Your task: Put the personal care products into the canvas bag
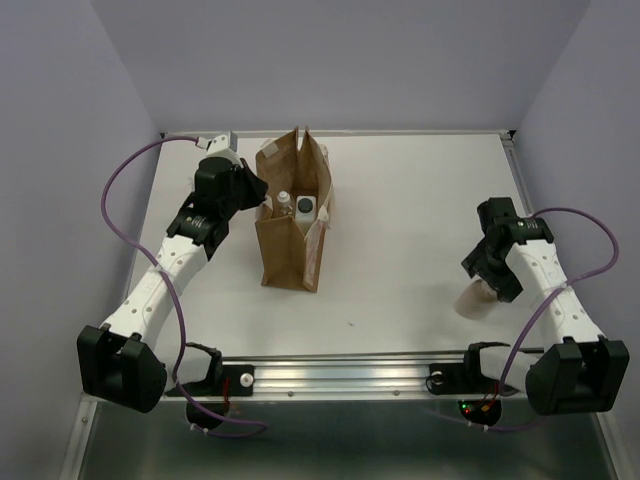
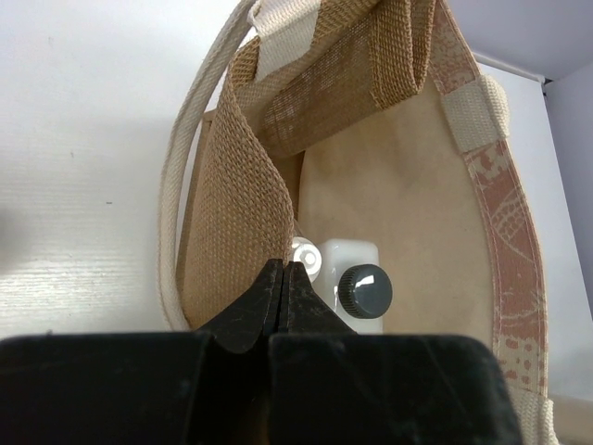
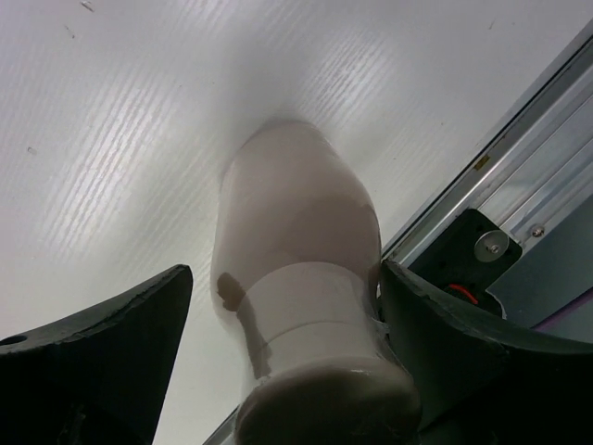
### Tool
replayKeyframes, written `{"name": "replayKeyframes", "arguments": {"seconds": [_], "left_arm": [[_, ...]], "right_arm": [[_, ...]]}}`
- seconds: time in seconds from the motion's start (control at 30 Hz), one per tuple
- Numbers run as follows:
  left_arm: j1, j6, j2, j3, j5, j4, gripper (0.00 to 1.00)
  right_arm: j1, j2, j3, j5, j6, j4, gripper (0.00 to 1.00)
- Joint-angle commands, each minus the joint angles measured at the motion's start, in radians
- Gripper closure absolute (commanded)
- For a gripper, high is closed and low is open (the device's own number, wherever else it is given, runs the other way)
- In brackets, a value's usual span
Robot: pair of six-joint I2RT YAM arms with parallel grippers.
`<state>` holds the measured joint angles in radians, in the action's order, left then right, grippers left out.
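Note:
The canvas bag (image 1: 290, 240) stands upright left of the table's middle, mouth open. My left gripper (image 1: 256, 190) is shut on the bag's woven rim (image 2: 232, 185) and holds that side out. Inside, in the left wrist view, stand a white squarish bottle with a black cap (image 2: 364, 289) and a white top (image 2: 304, 252) whose body is hidden; both also show from above (image 1: 304, 205). The beige-peach bottle (image 1: 472, 298) stands on the table at the front right. My right gripper (image 3: 285, 273) is open around its white-capped neck (image 3: 306, 306), the right finger touching it. No other bottle shows.
An aluminium rail (image 1: 340, 375) runs along the table's near edge, close to the right gripper and also in the right wrist view (image 3: 519, 167). Grey-lilac walls enclose the back and sides. Purple cables loop beside both arms.

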<state>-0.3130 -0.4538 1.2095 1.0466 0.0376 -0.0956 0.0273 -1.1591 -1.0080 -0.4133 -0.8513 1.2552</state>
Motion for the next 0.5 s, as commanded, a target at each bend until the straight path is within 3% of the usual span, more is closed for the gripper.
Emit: {"name": "replayKeyframes", "arguments": {"seconds": [0.0, 0.13, 0.2, 0.23, 0.4, 0.47], "left_arm": [[-0.005, 0.027, 0.010, -0.011, -0.018, -0.053, 1.00], [-0.005, 0.026, 0.010, -0.011, -0.012, -0.053, 1.00], [-0.005, 0.026, 0.009, -0.011, -0.010, -0.055, 1.00], [-0.005, 0.027, 0.005, -0.011, -0.013, -0.055, 1.00], [-0.005, 0.026, -0.002, -0.011, -0.016, -0.055, 1.00], [-0.005, 0.024, -0.002, -0.011, -0.015, -0.055, 1.00]], "right_arm": [[-0.007, 0.047, 0.016, -0.048, -0.043, 0.029, 0.16], [-0.007, 0.038, 0.023, -0.033, -0.034, 0.009, 0.33], [-0.007, 0.038, 0.028, -0.038, -0.031, 0.009, 0.36], [-0.007, 0.038, 0.029, -0.041, -0.023, 0.012, 0.45], [-0.007, 0.045, 0.000, -0.051, 0.017, 0.016, 0.67], [-0.007, 0.045, -0.015, -0.039, 0.076, 0.006, 0.92]]}}
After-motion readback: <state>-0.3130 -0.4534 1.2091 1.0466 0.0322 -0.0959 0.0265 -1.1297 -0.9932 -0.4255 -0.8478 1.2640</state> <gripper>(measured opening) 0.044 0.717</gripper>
